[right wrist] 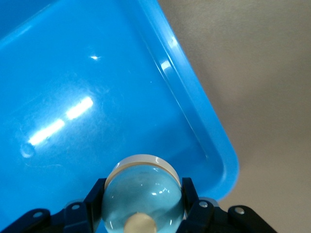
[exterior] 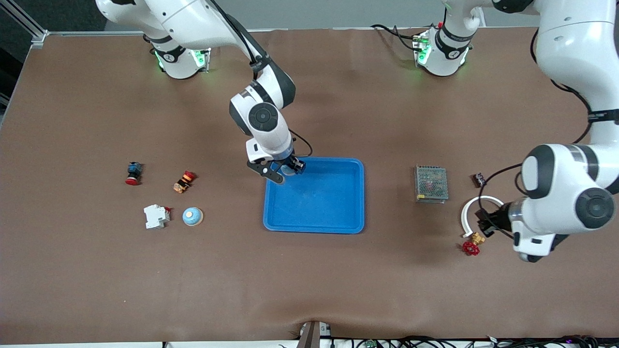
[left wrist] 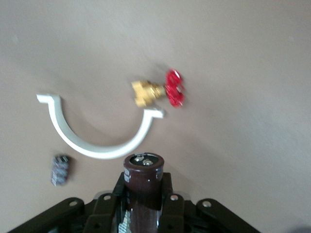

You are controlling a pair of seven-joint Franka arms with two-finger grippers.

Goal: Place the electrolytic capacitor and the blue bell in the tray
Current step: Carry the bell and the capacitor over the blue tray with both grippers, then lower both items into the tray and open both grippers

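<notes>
A: Where was the bell?
B: Clamped between the right gripper's fingers, over the tray's corner toward the right arm's end. It hung above the rim, likely so it could drop inside.
A: And the capacitor?
B: The left gripper was closed on it, terminals outward, high over the table toward the left arm's end, well apart from the tray.
A: Anything nearby?
B: A white clip and a red-handled valve lay right under it, with a small dark part close by. A mesh box sat between that gripper and the tray, so I'd judge the carry needed height. Another bell, a breaker and two buttons lay toward the right arm's end.
</notes>
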